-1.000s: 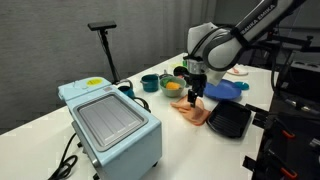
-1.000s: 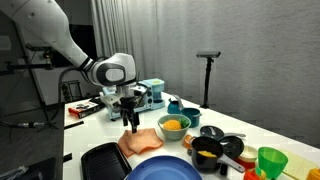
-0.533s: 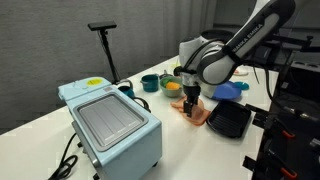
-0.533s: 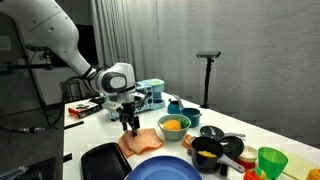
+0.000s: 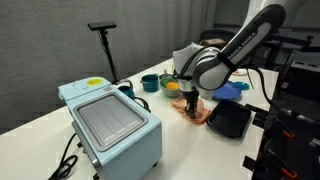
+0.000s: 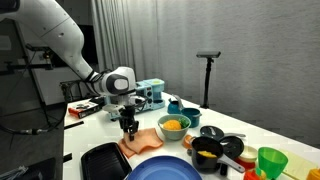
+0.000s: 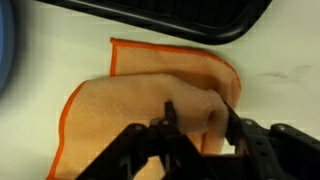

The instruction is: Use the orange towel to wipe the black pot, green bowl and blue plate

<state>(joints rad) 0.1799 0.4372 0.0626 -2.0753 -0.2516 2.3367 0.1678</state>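
1. White tabletop (image 6: 88,132): carries every item below.
2. Pale blue box-shaped appliance (image 5: 110,125): well apart from the work. No risk.
3. Black rectangular tray (image 7: 180,20): just beside the towel's far edge. Risk: a dragged towel could catch on its rim.
4. Round blue plate (image 6: 165,170): near the towel, not yet wiped.
5. Orange cloth towel (image 7: 120,100): lies rumpled on the table between tray and bowl, with 1 raised fold. Risk: a pinch on that thin fold alone may slip free on lifting.
6. Green bowl with yellow contents (image 6: 173,133): just beside the towel. Risk: a sideways sweep of the arm could knock it, and wiping could spill the contents.
7. Black pot, also with something yellow inside (image 6: 205,157): same spill risk.
8. Robotiq gripper (image 7: 200,112): low over the towel, its 2 fingers apart and straddling the fold, apparently not yet clamped.
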